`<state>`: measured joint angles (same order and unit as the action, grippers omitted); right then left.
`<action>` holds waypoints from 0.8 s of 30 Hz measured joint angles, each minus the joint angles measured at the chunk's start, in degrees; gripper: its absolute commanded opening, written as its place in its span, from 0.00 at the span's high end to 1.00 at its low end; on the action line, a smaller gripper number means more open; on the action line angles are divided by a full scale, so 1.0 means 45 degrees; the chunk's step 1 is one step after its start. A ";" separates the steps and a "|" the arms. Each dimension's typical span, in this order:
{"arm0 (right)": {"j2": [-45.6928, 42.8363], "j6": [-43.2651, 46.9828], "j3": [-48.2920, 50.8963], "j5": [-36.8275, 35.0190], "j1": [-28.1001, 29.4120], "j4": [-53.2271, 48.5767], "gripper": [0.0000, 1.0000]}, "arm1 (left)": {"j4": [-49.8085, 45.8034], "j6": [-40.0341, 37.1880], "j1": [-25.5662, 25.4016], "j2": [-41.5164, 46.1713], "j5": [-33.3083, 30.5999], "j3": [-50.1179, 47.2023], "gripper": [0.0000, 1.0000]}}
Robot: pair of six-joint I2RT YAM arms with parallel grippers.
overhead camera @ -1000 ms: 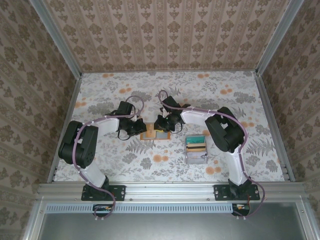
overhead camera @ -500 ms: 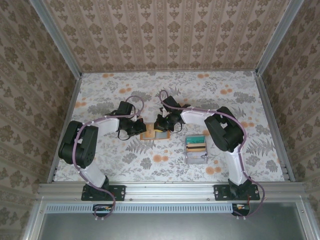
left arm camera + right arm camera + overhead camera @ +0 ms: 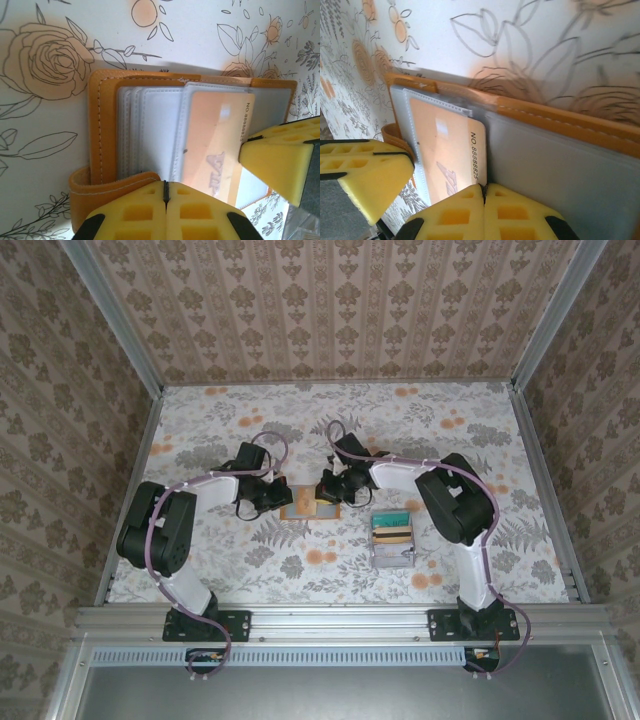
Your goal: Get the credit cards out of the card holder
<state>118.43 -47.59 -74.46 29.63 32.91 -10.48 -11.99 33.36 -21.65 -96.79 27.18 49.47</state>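
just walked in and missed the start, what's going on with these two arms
Both arms are working on an open orange card holder mid-table. The left claw is shut at its strap edge, apparently steadying it. The right claw looks shut on the edge of a tan-orange credit card, which is partly out of its clear sleeve. A grey tray of cards sits to the right.

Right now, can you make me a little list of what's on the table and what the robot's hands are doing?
card holder: orange, lying open on the flowery table, clear sleeves showing
credit card: tan-orange, sticking partway out of a sleeve
left gripper: shut at the holder's edge
right gripper: shut, seemingly pinching the card's edge
tray: grey, cards inside, right of the holder
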 measured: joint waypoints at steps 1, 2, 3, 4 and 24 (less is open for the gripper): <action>-0.0058 0.0034 0.0083 0.0000 -0.0073 -0.0029 1.00 | 0.0000 0.0000 0.0000 0.0000 -0.0005 0.0000 1.00; -0.0121 0.0117 0.0151 0.0000 -0.0136 -0.0063 1.00 | 0.0000 0.0000 0.0000 0.0000 0.0000 0.0000 1.00; -0.0185 0.0180 0.0219 0.0000 -0.0189 -0.0107 1.00 | 0.0000 0.0000 0.0000 0.0000 0.0000 0.0000 1.00; -0.0253 0.0223 0.0277 -0.0005 -0.0243 -0.0170 1.00 | 0.0000 0.0000 0.0000 0.0000 0.0000 0.0000 1.00; -0.1443 0.0636 0.1243 -0.0194 -0.0845 -0.0894 1.00 | -0.0039 0.0000 0.0083 0.0000 0.0019 0.0000 1.00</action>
<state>111.94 -44.73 -68.86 28.75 29.10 -14.50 -12.16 33.36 -21.28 -96.79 27.27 49.47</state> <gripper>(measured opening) 0.066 0.048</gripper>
